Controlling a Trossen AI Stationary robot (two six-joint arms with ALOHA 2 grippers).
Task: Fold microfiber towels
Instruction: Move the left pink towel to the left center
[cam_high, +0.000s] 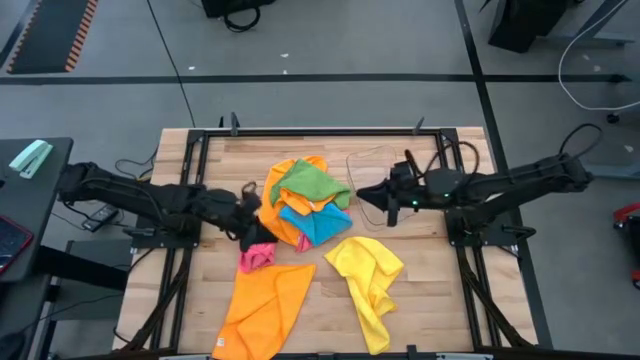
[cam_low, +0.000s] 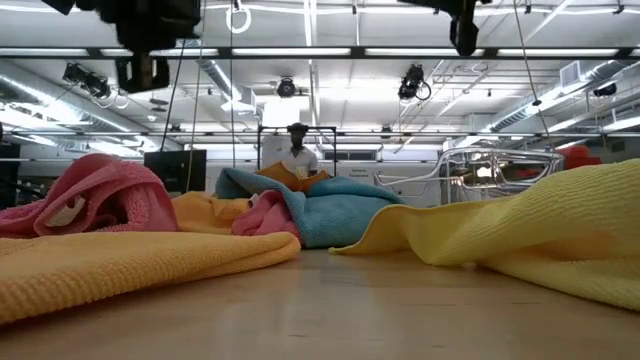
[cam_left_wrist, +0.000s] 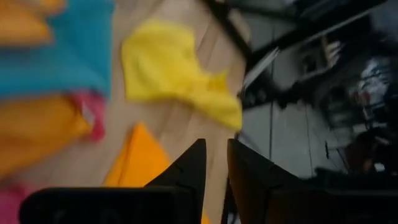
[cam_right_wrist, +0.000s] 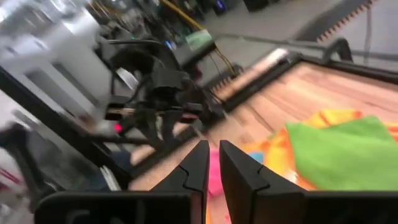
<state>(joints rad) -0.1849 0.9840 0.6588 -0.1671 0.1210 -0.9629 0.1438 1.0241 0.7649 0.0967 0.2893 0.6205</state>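
Observation:
A heap of microfiber towels lies mid-table: a green one (cam_high: 312, 185) on top, blue (cam_high: 320, 224) and orange (cam_high: 283, 200) under it. Nearer the front lie a pink towel (cam_high: 257, 257), a crumpled yellow one (cam_high: 368, 278) and a spread orange one (cam_high: 265, 308). My left gripper (cam_high: 252, 210) hangs in the air at the heap's left edge, its fingers (cam_left_wrist: 189, 168) a little apart with nothing between them. My right gripper (cam_high: 368, 195) hangs at the heap's right side, its fingers (cam_right_wrist: 198, 165) nearly together and empty. Both are well above the cloths in the low view.
A clear plastic tray (cam_high: 375, 165) stands just right of the heap, also seen as the tray (cam_low: 500, 168) in the low view. A black frame (cam_high: 320, 132) borders the wooden table. A person (cam_low: 297, 150) stands in the room beyond the far edge.

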